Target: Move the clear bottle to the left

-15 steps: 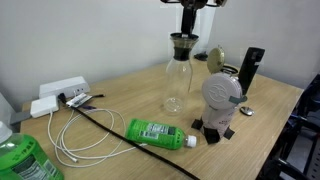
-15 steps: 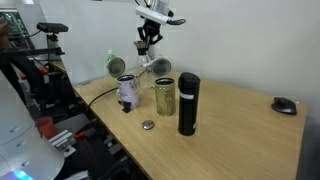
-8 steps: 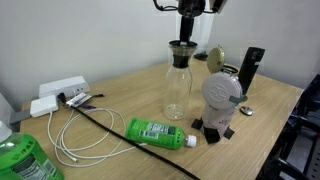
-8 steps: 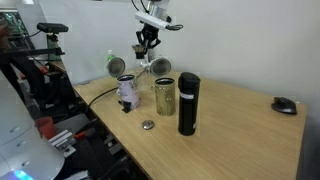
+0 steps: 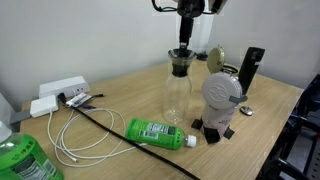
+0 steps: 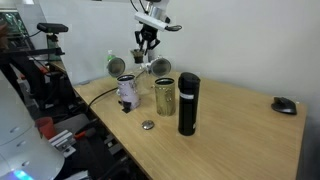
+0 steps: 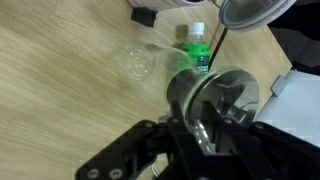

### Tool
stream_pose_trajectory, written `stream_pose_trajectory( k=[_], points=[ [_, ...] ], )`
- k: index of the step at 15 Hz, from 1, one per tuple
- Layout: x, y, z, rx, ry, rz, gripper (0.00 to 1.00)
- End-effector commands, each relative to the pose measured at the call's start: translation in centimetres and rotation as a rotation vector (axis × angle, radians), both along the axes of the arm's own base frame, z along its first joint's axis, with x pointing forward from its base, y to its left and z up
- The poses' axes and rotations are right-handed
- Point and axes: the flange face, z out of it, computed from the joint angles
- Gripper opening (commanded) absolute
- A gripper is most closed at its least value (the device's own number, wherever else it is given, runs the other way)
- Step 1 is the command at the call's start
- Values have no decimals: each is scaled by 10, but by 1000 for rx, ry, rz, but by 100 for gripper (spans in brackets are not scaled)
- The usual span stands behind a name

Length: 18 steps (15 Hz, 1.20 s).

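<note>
Closest to the wrist camera we see the black metal gripper (image 7: 208, 122), its jaws parting at the top of the tall clear glass bottle with a rounded body and dark collar (image 7: 235, 88). From above, the collar reads as a shiny dark ring around the open mouth. We cannot tell whether one jaw sits inside that mouth. Past the ring lies the pale wooden table (image 7: 60, 60), smooth and finely grained, and farther off the green-labelled plastic bottle (image 7: 200, 50) with its white cap.

In an exterior view the green-labelled plastic bottle (image 5: 155, 131) lies on its side towards the front of the table (image 5: 130, 95), a thin black cable running just beside it. Behind it the clear glass bottle (image 5: 176, 95) stands upright near the middle of the table, close to the white round-faced plastic gadget on dark feet (image 5: 222, 92). We see smooth transparent walls, a bulbous body and a narrow neck under the flared collar. Its base is down at table level, though we cannot tell whether it touches the wood. The gripper (image 5: 182, 52) meets the collar from above. Farther back stands a matte black cylindrical flask (image 5: 253, 68).

The dark robot arm (image 5: 188, 8) comes in from the top edge, wrist tilted, and in both exterior views the gripper (image 6: 147, 52) points down at a slant
</note>
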Motion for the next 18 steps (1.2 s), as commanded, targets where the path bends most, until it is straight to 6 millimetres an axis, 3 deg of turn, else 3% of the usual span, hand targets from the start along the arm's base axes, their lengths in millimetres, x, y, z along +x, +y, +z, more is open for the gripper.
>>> stream_pose_trajectory(
  k=[1, 7, 12, 16, 17, 18],
  points=[
    [0, 1, 4, 3, 10, 34, 60],
    [1, 0, 9, 2, 8, 31, 99],
    [8, -19, 30, -9, -10, -15, 100],
    [19, -60, 53, -3, -65, -120, 100],
    [21, -50, 46, 0, -60, -88, 100],
    [22, -56, 49, 0, -66, -99, 100]
  ],
)
